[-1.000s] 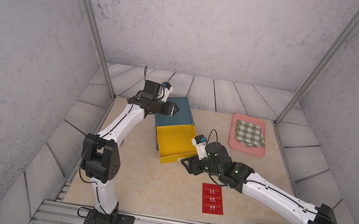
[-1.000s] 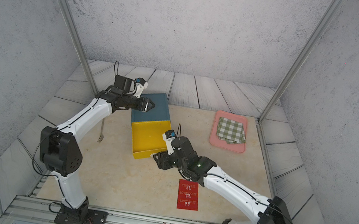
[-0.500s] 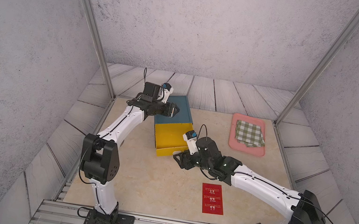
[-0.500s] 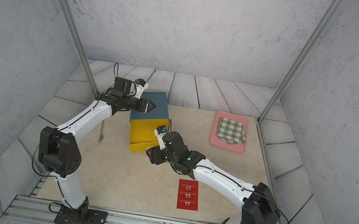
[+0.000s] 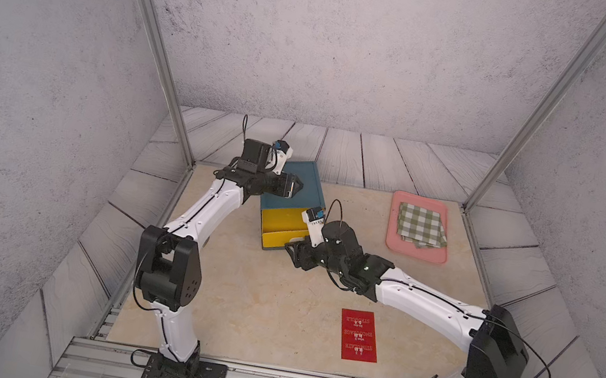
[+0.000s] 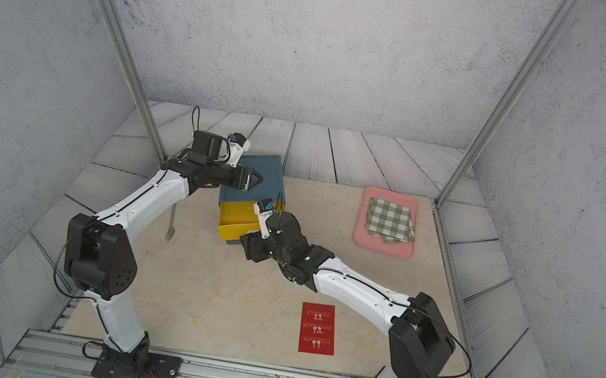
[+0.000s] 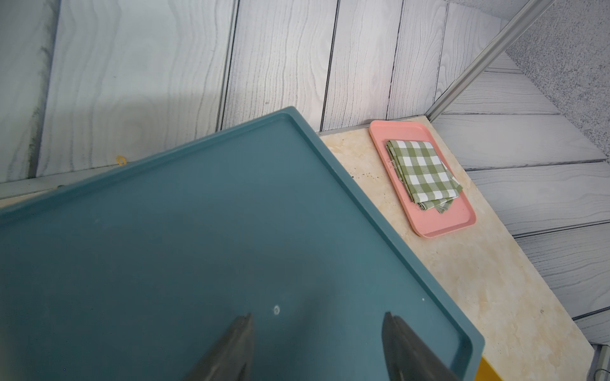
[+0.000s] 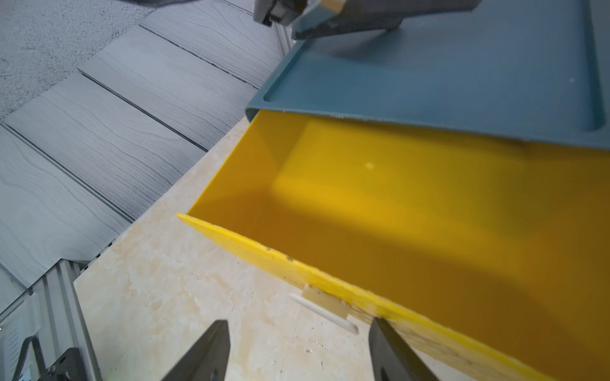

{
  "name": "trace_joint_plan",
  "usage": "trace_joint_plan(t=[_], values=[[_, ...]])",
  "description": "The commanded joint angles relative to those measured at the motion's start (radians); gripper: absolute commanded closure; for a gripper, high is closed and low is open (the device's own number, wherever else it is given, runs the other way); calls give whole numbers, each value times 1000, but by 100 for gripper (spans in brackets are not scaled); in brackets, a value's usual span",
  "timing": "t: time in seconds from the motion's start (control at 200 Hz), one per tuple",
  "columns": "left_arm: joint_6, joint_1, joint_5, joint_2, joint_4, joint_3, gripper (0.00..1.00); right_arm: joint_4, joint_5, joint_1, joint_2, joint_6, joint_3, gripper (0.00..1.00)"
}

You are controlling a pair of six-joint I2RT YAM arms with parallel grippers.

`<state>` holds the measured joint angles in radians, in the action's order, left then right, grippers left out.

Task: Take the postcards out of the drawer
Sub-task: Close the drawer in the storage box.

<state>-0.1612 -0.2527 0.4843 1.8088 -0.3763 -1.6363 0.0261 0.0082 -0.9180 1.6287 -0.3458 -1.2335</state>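
The postcards (image 5: 359, 335) (image 6: 318, 328) are seen in both top views as a red rectangle with white lettering, laid flat on the bench (image 5: 231, 311) near its front edge, toward the right arm's base and well apart from the drawer (image 5: 283, 222). Whether one card or several lie there cannot be told. The yellow drawer is drawn partway out of a teal box (image 5: 296, 180) that stands near the back edge of the bench, toward the back left corner. In the right wrist view the visible part of the drawer's floor (image 8: 412, 204) shows as plain yellow. The right gripper (image 5: 288, 246) (image 8: 298, 325) is held at the drawer's front, its fingers spread wide. A small white handle (image 8: 325, 310) on the drawer's front lies between them but is not clamped, and nothing is gripped. The left gripper (image 5: 298, 188) (image 7: 318, 316) is placed over the top of the box with its fingers likewise wide apart and nothing between them; whether the box is touched cannot be told. A pink tray (image 5: 392, 240) is set at the back right corner of the bench, and a folded checked cloth (image 5: 422, 226) lies on it. A fork (image 6: 171, 224) is seen in a top view near the bench's left edge, beside the left arm.
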Motion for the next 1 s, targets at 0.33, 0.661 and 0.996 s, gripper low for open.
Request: trace_joint_plan(t=[0.33, 0.661, 0.996], values=[[-4, 6, 13, -2, -80, 36, 33, -129, 90, 2, 159, 94, -91, 26], [0, 6, 12, -5, -85, 49, 33, -237, 83, 17, 223, 110, -112, 24], [6, 7, 11, -9, -89, 65, 33, -281, 61, 36, 261, 107, -139, 23]])
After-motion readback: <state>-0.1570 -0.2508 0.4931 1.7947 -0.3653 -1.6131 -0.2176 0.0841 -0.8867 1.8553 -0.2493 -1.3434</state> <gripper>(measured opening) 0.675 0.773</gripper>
